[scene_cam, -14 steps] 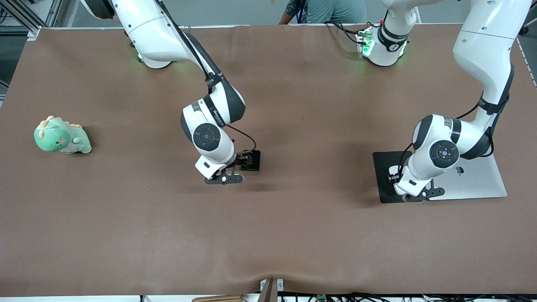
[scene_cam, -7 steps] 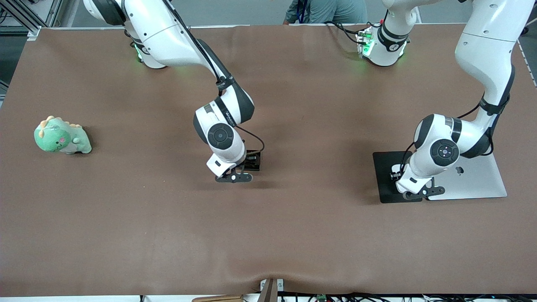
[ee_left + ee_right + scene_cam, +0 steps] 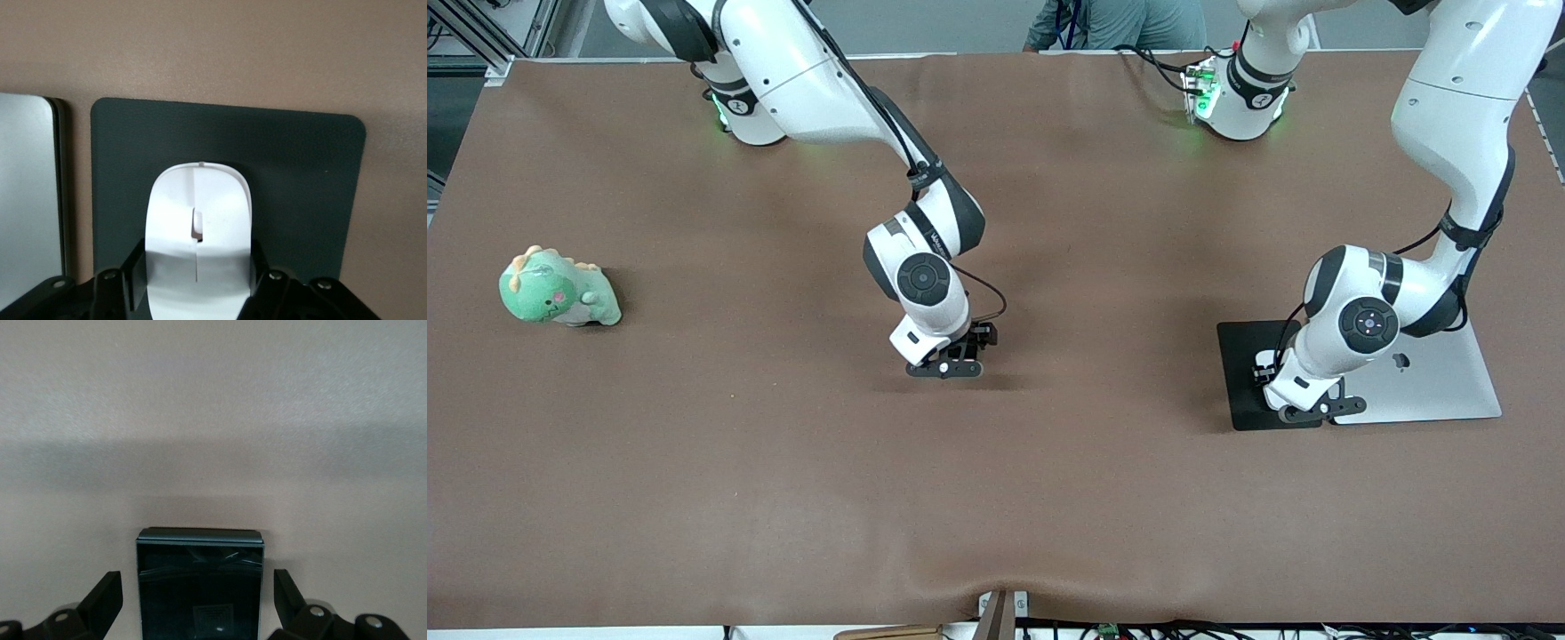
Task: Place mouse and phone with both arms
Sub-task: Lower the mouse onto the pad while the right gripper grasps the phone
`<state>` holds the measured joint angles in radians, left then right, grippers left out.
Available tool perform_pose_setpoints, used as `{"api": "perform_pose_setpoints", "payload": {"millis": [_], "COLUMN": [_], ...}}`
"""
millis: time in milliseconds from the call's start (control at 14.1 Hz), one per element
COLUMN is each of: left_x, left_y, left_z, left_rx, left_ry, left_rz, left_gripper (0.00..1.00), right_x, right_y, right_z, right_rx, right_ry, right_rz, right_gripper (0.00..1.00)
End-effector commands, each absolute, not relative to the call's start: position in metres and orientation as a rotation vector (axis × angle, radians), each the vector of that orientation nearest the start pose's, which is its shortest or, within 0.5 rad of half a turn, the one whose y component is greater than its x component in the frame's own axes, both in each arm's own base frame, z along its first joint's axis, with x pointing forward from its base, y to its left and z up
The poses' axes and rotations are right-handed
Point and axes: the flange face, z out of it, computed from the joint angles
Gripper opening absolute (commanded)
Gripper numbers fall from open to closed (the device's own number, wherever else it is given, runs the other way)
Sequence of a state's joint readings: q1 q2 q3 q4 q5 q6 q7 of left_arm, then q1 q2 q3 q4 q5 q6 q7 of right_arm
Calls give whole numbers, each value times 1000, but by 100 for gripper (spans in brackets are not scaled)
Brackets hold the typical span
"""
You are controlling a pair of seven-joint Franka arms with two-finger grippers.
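Observation:
The white mouse (image 3: pixel 198 220) sits between my left gripper's fingers (image 3: pixel 137 273), which press against its sides, over the dark grey mouse pad (image 3: pixel 300 187). In the front view my left gripper (image 3: pixel 1265 367) is low over the pad (image 3: pixel 1238 356), and the wrist mostly hides the mouse. The glossy black phone (image 3: pixel 198 563) lies flat on the brown table. My right gripper (image 3: pixel 198 603) is open and straddles the phone, with a gap on each side. In the front view my right gripper (image 3: pixel 974 342) is low over the table's middle and covers the phone.
A closed silver laptop (image 3: pixel 1436 378) lies beside the mouse pad, toward the left arm's end, and also shows in the left wrist view (image 3: pixel 27 200). A green plush dinosaur (image 3: pixel 559 289) sits near the right arm's end. A person (image 3: pixel 1116 22) stands at the table's top edge.
My right gripper has moved toward the left arm's end and now sits over the phone, covering it. My left gripper has barely shifted over the pad.

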<state>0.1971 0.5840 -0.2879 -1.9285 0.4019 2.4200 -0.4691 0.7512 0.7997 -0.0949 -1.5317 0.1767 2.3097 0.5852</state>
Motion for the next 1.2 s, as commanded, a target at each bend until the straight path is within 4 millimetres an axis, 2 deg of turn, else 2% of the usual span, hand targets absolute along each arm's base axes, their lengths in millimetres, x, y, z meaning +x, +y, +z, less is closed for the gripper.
{"api": "perform_pose_setpoints", "payload": {"millis": [0,71,142,283,354,425,495,708,849,991,1061,1132], "left_x": [614,615,615,618,621,626,629,637,644,643,644,645], "left_y": [-50,-50,-53,-60,-60,-62,-73,-76,-75,-75,-71,-68], "left_z": [190,190,191,198,205,219,236,303,357,422,447,481], "left_rx": [-3029,-3030,-3030,-3038,-3039,-3038,-3046,-3002,-2967,-2975,-2990,-3014], "left_ry": [-124,-124,-118,-116,-126,-131,-119,-127,-146,-240,-273,-287], "left_rz": [7,3,-1,-18,-39,-71,-103,-151,-185,-167,-114,-70], "left_gripper": [79,95,100,100,100,100,100,100,100,100,100,100], "right_x": [551,550,549,547,548,549,550,561,586,596,606,618], "right_y": [447,447,448,449,449,450,449,439,413,398,379,350], "right_z": [174,170,168,165,166,167,167,180,216,265,290,313], "right_rx": [-3103,-3108,-3108,-3111,-3112,-3102,-3096,-3090,-3069,-3057,-3050,-3051], "right_ry": [53,51,47,44,36,43,53,63,104,82,100,113], "right_rz": [67,74,77,79,67,58,47,31,3,-1,2,18], "right_gripper": [100,100,100,100,93,18,0,0,0,0,0,0]}}
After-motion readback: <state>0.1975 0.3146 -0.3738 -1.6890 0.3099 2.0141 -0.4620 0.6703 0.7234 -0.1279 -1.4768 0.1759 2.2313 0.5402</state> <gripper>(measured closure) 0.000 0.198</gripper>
